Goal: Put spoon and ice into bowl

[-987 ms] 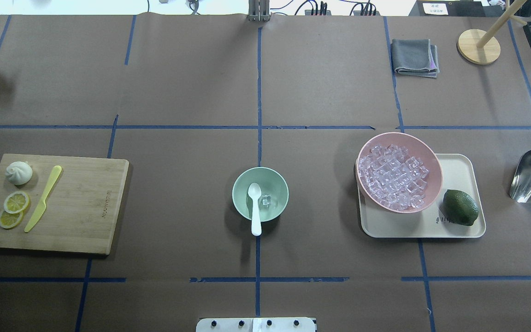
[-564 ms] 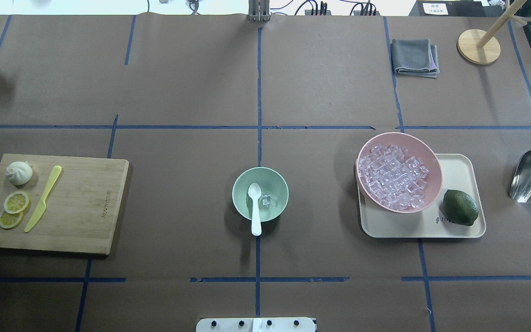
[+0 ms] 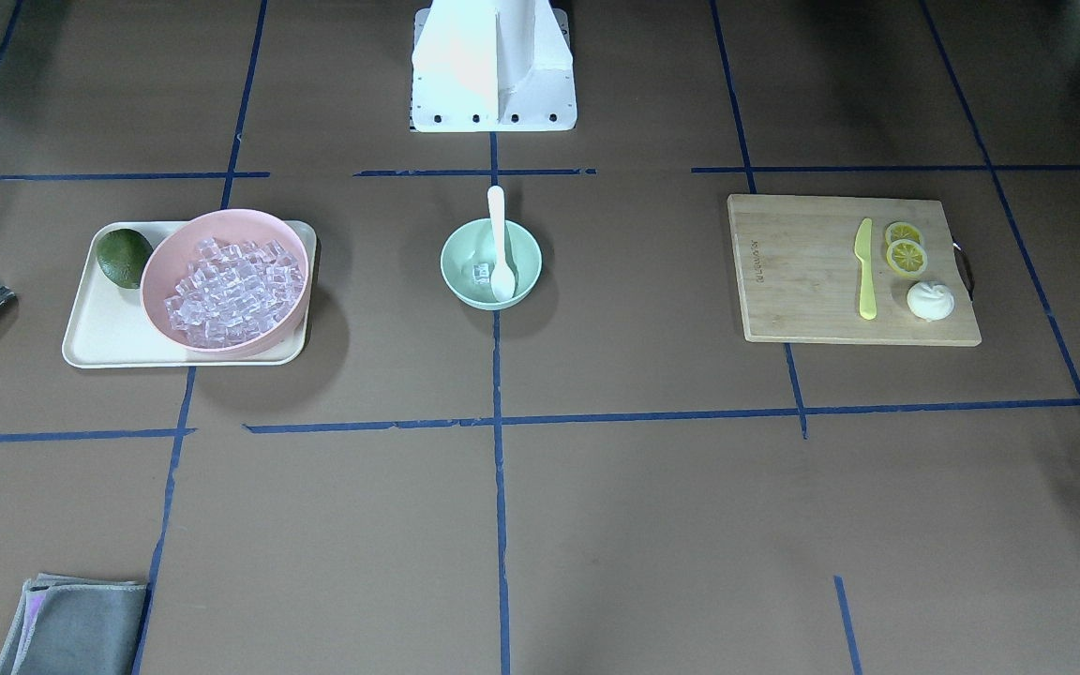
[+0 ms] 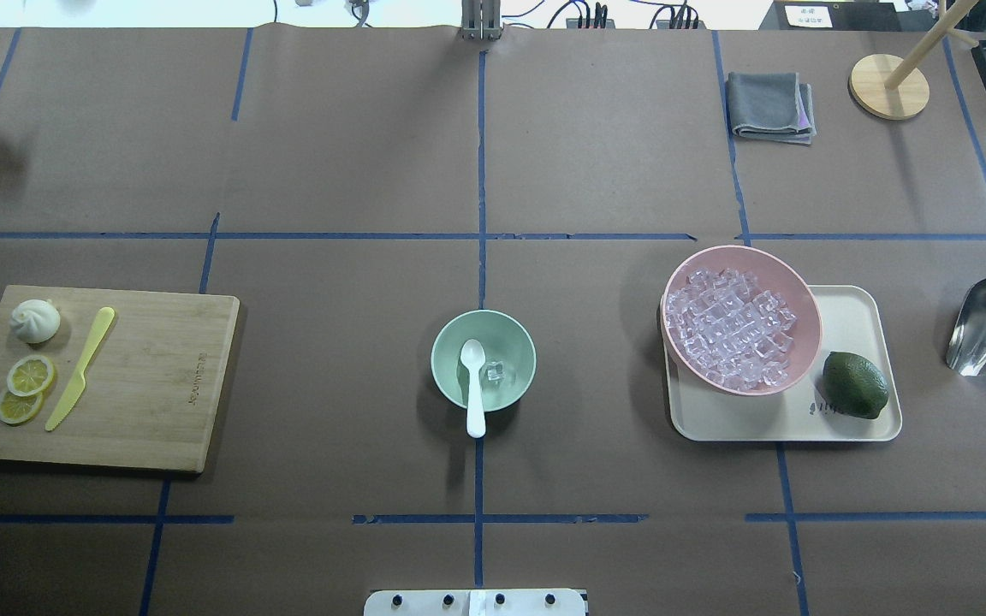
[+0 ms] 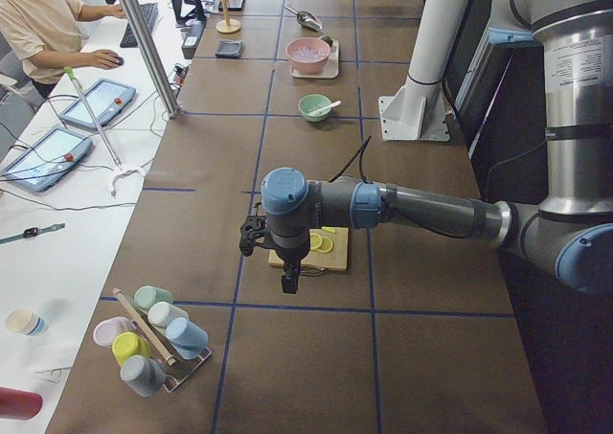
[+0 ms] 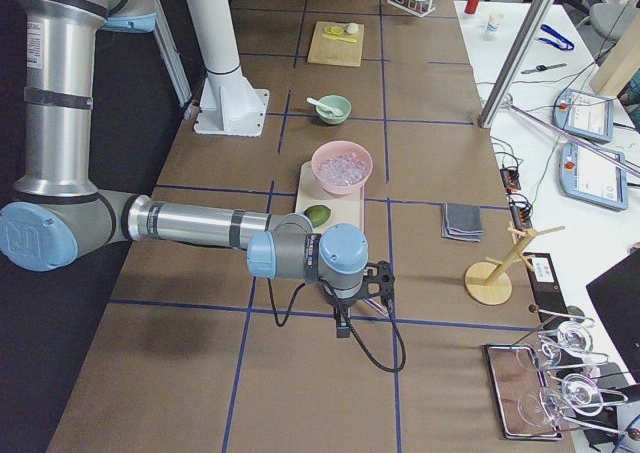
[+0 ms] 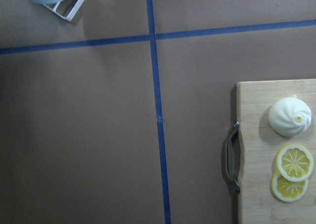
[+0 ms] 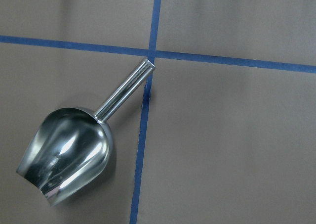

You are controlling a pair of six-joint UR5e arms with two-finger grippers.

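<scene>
The right gripper [image 6: 341,323], its opening impossible to tell, hangs above the scoop [image 8: 66,157]; spoon [image 4: 473,385] and ice [image 4: 495,372] already sit in the bowl [image 4: 517,342] far to its left, so it should probably just rise clear.

Even overhead light, soft shadows, sharp focus, scoop [image 8: 66,155] glare
</scene>
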